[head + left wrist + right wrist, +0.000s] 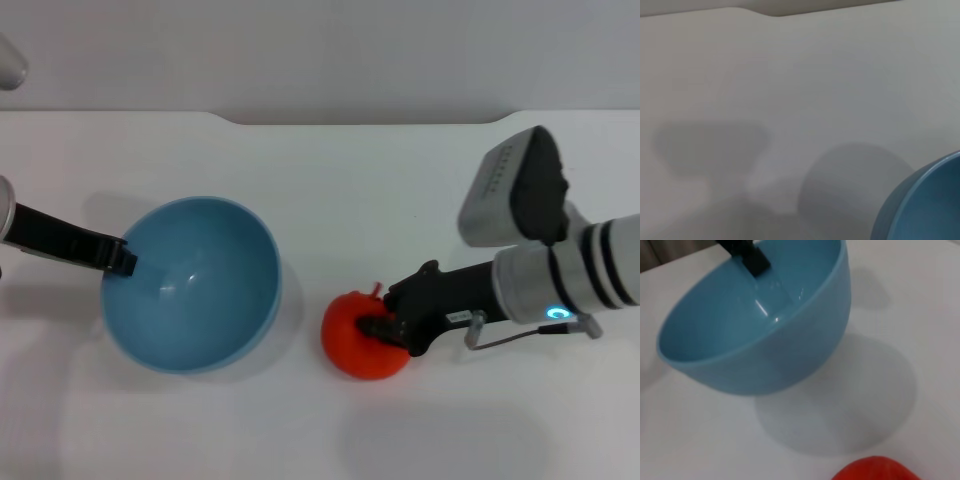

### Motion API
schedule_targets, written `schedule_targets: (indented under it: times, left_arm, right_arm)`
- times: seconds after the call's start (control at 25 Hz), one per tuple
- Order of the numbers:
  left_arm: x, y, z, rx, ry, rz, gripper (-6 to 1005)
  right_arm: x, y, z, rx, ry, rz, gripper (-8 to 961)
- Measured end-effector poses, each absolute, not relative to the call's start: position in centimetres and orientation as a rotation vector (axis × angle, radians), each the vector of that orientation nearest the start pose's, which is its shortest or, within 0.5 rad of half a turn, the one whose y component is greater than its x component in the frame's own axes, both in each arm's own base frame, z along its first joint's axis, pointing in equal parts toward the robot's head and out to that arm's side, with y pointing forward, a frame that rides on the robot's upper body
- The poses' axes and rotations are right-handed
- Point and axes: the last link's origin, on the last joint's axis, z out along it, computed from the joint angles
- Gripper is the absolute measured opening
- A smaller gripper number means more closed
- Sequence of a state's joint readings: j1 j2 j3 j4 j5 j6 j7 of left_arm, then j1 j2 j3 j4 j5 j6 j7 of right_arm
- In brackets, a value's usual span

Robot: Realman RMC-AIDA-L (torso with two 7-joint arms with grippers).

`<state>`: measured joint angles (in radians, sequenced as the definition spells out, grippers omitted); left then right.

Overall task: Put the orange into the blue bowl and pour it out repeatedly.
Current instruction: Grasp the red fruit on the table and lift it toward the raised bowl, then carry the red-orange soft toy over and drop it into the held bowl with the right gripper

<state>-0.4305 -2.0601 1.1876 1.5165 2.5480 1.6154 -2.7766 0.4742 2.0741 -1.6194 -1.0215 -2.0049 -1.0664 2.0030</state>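
In the head view, the black left gripper (118,258) reaches the rim of the round, glossy light-blue bowl (190,285), but its arm is cut off by the picture's edge. The black right gripper (385,325) covers one side of the small red-orange fruit (355,340); its fingers are slightly open, but whether they are moving cannot be told. The right wrist view shows only a sliver of the fruit (875,469); the left wrist view only a blurred part of the bowl (925,205).
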Motion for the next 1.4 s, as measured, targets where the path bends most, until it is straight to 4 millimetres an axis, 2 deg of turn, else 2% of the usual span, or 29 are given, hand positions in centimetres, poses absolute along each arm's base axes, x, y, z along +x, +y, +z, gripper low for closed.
schedule_targets:
  times: [0.24,0.4,0.56,0.64,0.68,0.8,0.92,0.96,1.2,1.4]
  left_arm:
    - [-21.4,33.7,5.1,-2.299,-1.339,0.245,0]
    - [-21.2,33.9,4.4,-2.32,-1.329,0.265,0]
    - [-20.9,34.0,3.2,-2.352,-1.319,0.3,0]
    - [-20.0,33.9,1.1,-2.399,-1.286,0.36,0]
    - [-19.8,33.9,0.8,-2.407,-1.279,0.368,0]
    - [-18.7,34.0,-0.9,-2.445,-1.256,0.404,0]
    - [-17.8,34.2,-2.1,-2.478,-1.246,0.403,-1]
    - [-16.8,34.4,-3.2,-2.523,-1.231,0.394,-1]
    - [-15.0,34.8,-4.0,-2.576,-1.199,0.352,-1]
    - [-14.3,35.1,-3.9,-2.587,-1.183,0.334,-1]
  right_arm:
    - [19.9,32.9,-4.8,-2.818,0.614,0.164,124]
    - [18.8,32.4,-1.1,-2.77,0.534,0.248,105]
    - [16.6,32.1,2.5,-2.755,0.427,0.399,90]
    - [15.1,31.9,3.8,-2.759,0.359,0.478,82]
    - [14.4,31.8,4.1,-2.764,0.316,0.503,78]
    - [12.8,31.3,3.9,-2.793,0.187,0.514,29]
    - [11.9,30.8,2.6,-2.843,0.122,0.504,37]
    - [11.8,30.7,2.1,-2.861,0.109,0.5,40]
    - [12.7,30.3,-1.0,-2.952,0.135,0.455,57]
    - [13.5,30.3,-1.6,-2.971,0.184,0.427,71]
